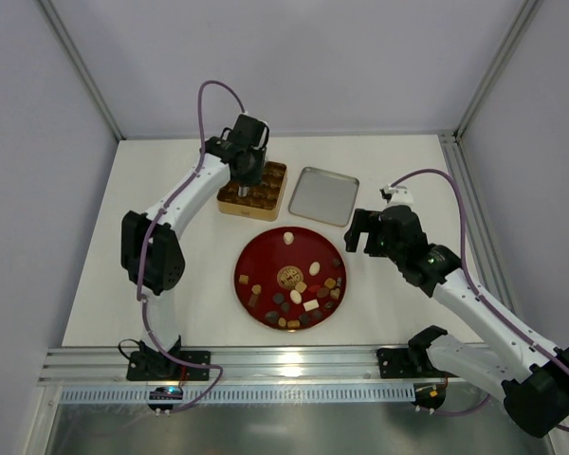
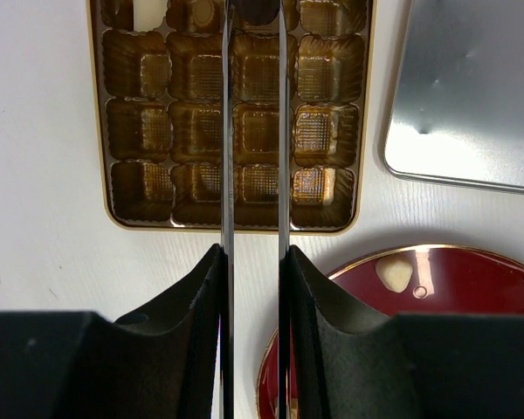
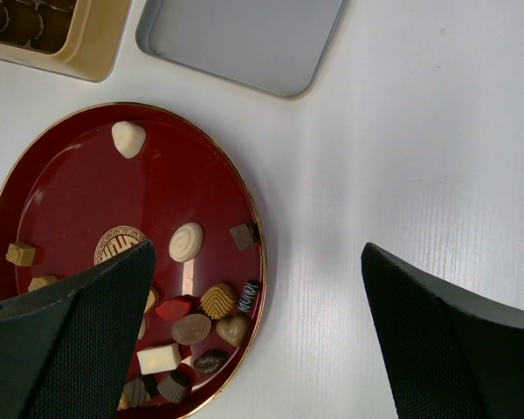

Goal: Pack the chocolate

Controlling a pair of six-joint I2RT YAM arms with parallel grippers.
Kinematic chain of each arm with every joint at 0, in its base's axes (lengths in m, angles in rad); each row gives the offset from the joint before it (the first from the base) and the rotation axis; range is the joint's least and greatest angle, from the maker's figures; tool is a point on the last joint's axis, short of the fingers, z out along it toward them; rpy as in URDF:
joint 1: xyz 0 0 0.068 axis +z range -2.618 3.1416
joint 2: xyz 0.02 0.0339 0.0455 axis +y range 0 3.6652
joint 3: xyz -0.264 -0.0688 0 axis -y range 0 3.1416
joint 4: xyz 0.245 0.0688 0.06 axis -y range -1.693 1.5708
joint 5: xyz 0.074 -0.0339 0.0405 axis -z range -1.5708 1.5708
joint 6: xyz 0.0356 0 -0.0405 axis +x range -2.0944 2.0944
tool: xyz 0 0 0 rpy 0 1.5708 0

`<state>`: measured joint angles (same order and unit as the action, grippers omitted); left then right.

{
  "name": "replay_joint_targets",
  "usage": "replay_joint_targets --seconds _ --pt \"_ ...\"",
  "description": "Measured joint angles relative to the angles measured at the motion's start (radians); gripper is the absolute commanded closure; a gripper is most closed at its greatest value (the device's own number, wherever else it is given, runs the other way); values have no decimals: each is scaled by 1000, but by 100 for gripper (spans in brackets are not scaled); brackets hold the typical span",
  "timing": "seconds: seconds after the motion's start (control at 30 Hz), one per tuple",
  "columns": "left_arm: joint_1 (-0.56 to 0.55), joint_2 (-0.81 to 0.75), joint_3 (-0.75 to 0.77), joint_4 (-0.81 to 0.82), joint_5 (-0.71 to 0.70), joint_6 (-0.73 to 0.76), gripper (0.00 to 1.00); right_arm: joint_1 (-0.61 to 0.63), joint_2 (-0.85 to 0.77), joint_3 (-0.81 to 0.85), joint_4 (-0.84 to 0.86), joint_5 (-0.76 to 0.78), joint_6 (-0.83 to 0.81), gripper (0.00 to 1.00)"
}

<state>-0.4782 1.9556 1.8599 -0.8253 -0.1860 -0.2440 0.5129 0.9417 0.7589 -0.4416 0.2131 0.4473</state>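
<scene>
1. Left pincer (image 1: 248,169): positioned over the gold tin (image 1: 275,197) in the upper centre of the top view. In the left wrist view, the two thin fingers (image 2: 227,131) run up the middle of the frame with a narrow gap between them. They are opening around a dark piece (image 2: 258,9) at the top edge, above the third column of the tin's moulded tray. Whether the dark piece touches the tray cannot be determined.

2. Tin contents: a cream piece (image 2: 148,10) sits in a compartment at the upper left of the left wrist view. All compartments in the three lower rows show bare gold liner.

3. Right pincer (image 1: 362,233): located right of centre, off the upper right rim of the dark-red plate (image 1: 258,248). It is released, with the fingers spread wide and nothing between them.

4. Chocolates (image 1: 299,296): most lie loose on the plate, clustered in its lower right half. A single white piece (image 1: 288,237) lies near the plate's upper rim.

5. Lid (image 1: 324,195): lies flat on the counter (image 1: 171,284), inner silver face up, just right of the tin.
</scene>
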Motion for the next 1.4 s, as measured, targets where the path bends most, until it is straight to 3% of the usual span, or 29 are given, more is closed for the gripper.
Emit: replay_joint_targets --seconds 0.43,1.07,1.4 --pt "0 10 2 0 0 21 61 0 2 0 7 -5 0 0" --pt "0 6 55 -13 3 24 61 0 2 0 7 -7 0 0" --pt "-5 -198 -48 -31 74 -11 61 0 2 0 8 -7 0 0"
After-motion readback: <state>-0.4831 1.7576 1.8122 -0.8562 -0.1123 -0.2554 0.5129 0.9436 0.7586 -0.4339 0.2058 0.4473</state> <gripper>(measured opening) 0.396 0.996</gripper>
